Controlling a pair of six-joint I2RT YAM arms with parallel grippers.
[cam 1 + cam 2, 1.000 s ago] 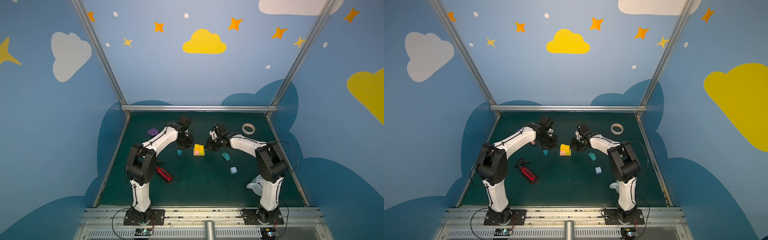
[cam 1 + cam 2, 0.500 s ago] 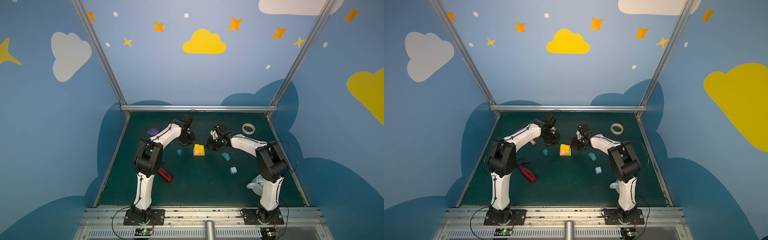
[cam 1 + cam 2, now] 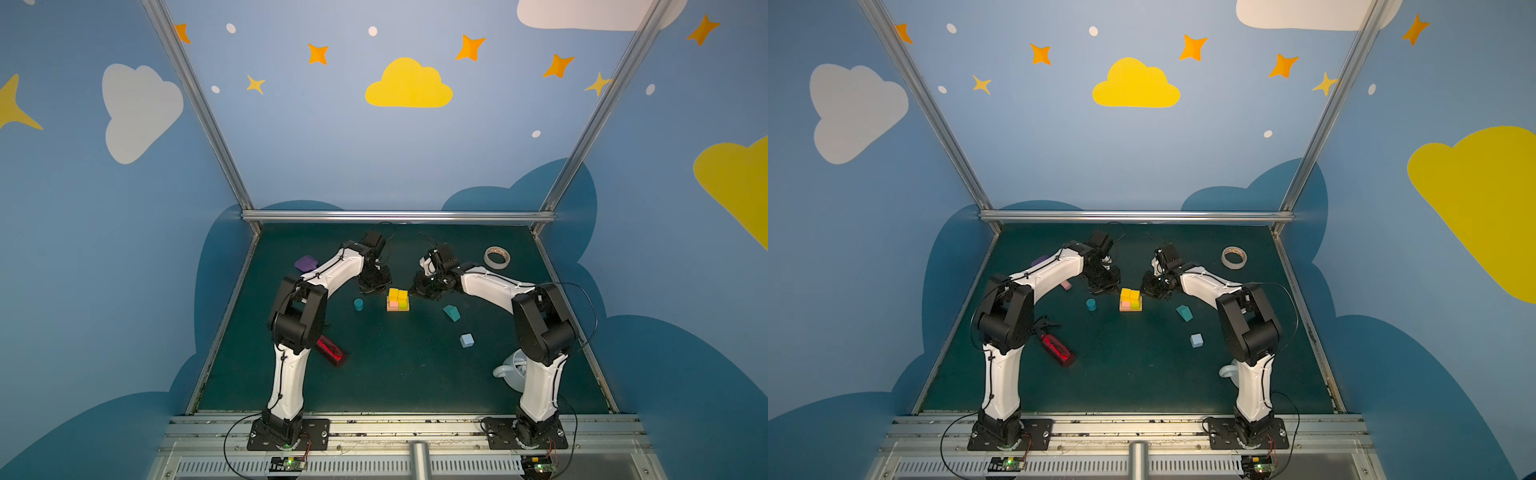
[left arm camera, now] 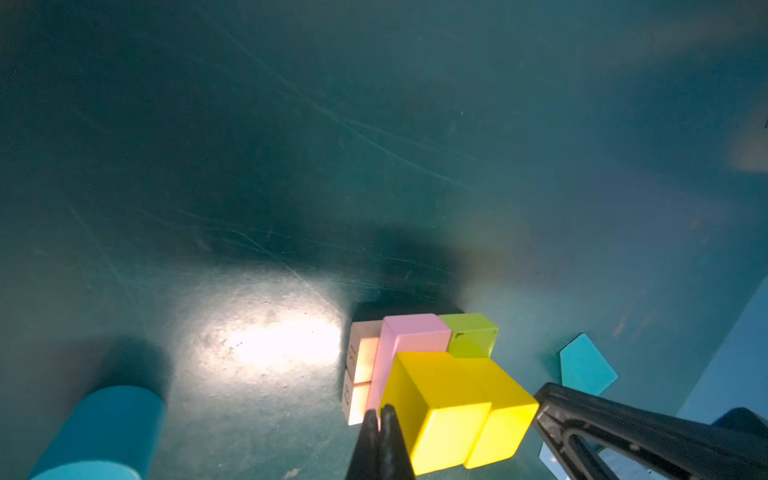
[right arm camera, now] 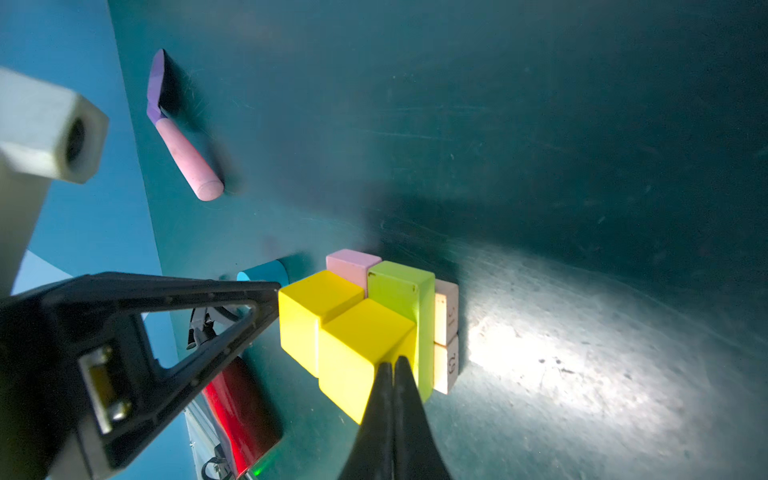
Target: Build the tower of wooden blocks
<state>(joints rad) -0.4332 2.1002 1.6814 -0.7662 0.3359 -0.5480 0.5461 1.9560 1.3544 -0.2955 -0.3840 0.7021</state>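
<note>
The left gripper (image 4: 379, 415) and right gripper (image 5: 392, 368) are both pinched shut, holding nothing, with the tower (image 3: 398, 300) right between them, so one bump could knock the yellow cubes (image 5: 357, 332) off.

Both top views are sharp and softly lit from overhead. Wide-angle distortion splays the frame posts (image 3: 199, 104) toward 10 and 2 o'clock. The wrist views are dim and teal-tinted. White glare on the bench (image 4: 266, 336) washes out the tan bars (image 4: 361, 361), and the near teal cylinder (image 4: 99, 432) is blurred.
</note>
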